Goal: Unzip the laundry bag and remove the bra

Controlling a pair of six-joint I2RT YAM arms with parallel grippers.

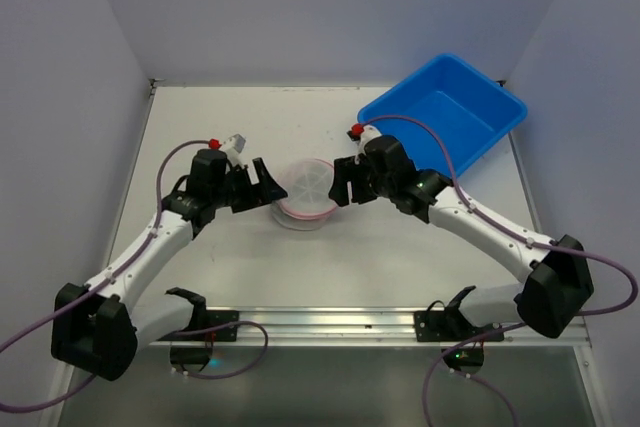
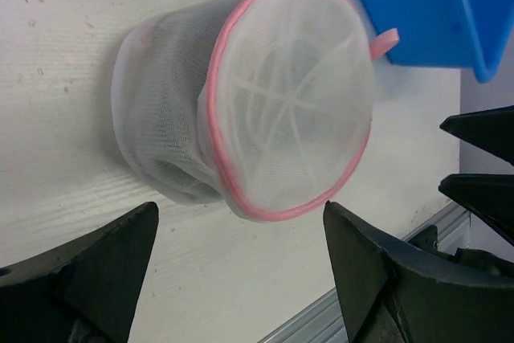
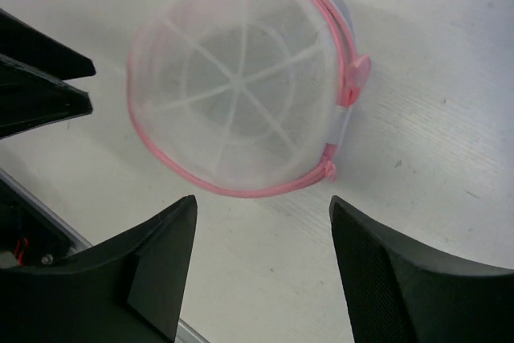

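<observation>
The left gripper (image 1: pixel 268 187) and right gripper (image 1: pixel 340 185), jaws apart, flank the zipped mesh laundry bag (image 1: pixel 307 192) between them, apparently poised to steady it and reach the zipper pull (image 3: pixel 328 170).

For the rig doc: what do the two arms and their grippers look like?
The left arm and right arm have white links, black joint housings and a lilac cable looping alongside. Each wrist carries a small red cap. The left gripper and right gripper have black, wedge-shaped jaws.
</observation>
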